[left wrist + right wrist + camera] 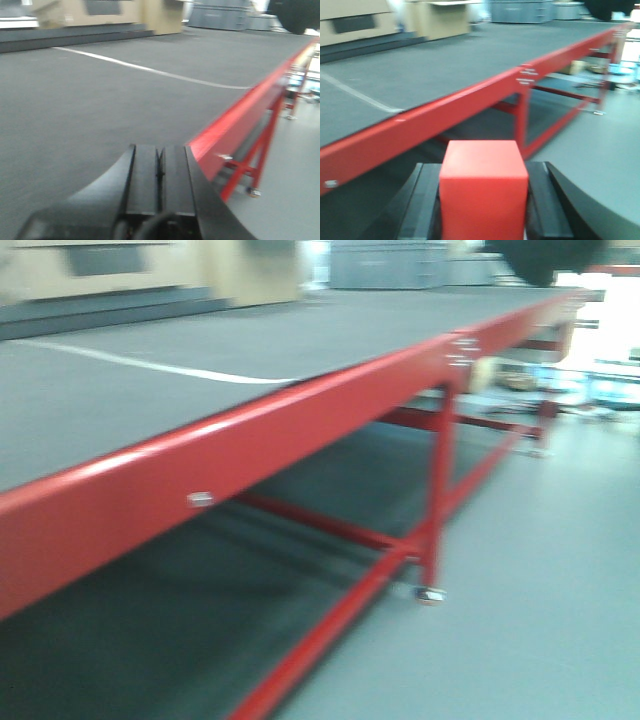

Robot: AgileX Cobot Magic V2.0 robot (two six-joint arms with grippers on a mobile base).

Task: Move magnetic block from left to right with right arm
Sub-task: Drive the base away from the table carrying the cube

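Between the dark fingers point(420, 200) of the right gripper point(483, 212), the magnetic block point(484, 182) is sitting clamped, filling the foreground on the near side of the red table rim point(445, 112), off the grey tabletop point(445, 60). Its base is running off the frame's bottom edge, and the block is hiding the finger pads. Just inside that rim, the left gripper point(160, 172) is hovering over the tabletop, jaws pressed together on nothing. Blur is softening everything.
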